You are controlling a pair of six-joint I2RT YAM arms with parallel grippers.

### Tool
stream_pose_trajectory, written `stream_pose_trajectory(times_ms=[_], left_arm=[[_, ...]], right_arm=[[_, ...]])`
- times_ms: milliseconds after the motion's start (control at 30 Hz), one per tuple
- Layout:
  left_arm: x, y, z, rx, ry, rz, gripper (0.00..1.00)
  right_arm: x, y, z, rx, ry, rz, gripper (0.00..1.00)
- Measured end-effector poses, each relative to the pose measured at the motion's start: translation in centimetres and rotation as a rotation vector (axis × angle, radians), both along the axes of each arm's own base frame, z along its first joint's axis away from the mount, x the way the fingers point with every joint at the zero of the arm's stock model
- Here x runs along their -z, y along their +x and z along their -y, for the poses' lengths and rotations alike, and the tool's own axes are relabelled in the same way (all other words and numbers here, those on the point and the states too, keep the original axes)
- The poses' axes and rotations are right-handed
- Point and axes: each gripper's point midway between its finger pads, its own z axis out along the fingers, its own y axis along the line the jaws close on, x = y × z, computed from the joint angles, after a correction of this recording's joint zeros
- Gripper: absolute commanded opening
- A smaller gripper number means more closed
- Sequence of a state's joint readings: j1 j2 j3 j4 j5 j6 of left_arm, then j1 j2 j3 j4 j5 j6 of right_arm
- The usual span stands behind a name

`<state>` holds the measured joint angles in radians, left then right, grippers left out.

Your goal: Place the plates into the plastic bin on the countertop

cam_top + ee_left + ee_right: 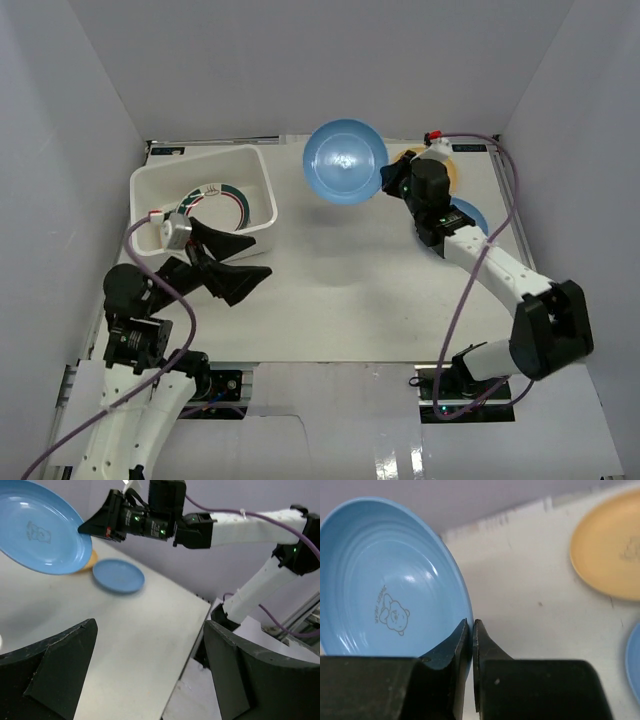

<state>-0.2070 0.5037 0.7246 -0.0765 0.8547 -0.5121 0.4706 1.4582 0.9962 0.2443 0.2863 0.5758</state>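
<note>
My right gripper point(388, 182) point(472, 626) is shut on the rim of a blue plate point(345, 162) point(385, 580) with a bear print, holding it tilted above the countertop point(340, 300). From the left wrist view the same blue plate point(37, 530) hangs from the right gripper point(84, 529). A second blue plate point(472, 216) point(119, 576) and an orange-tan plate point(452, 170) point(612, 550) lie at the back right. The plastic bin point(200, 152) at the back left holds a white plate with a green rim point(222, 194). My left gripper point(250, 265) point(150, 625) stands open and empty beside the bin.
White walls close in the countertop on three sides. The right arm's purple cable point(505, 190) loops over the back right corner. The table's near edge and rail point(197, 630) show in the left wrist view.
</note>
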Motion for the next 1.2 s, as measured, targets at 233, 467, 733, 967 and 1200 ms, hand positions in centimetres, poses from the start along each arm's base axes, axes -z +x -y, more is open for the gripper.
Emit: stream_pose_trajectory(times_ms=[233, 467, 733, 967, 1200], left_arm=[[-8.9, -0.2, -3.1, -0.246, -0.126, 0.219, 0.98], [-8.7, 2.9, -5.3, -0.444, -0.146, 0.202, 0.98], [-6.9, 4.3, -8.4, -0.645, -0.151, 0.199, 0.98], [-6.3, 4.7, -8.8, -0.676, -0.142, 0.187, 0.98], [-5.9, 4.9, -8.8, -0.682, -0.137, 0.177, 0.98]], right_arm=[[-16.1, -2.0, -6.7, -0.163, 0.068, 0.303, 0.08], [-13.6, -1.5, -23.2, -0.422, -0.025, 0.246, 0.08], [-0.1, -1.7, -33.2, -0.577, -0.188, 0.049, 0.14], [1.1, -1.8, -33.5, -0.590, -0.207, 0.034, 0.68], [-5.9, -3.2, -26.0, -0.551, -0.253, 0.136, 0.56]])
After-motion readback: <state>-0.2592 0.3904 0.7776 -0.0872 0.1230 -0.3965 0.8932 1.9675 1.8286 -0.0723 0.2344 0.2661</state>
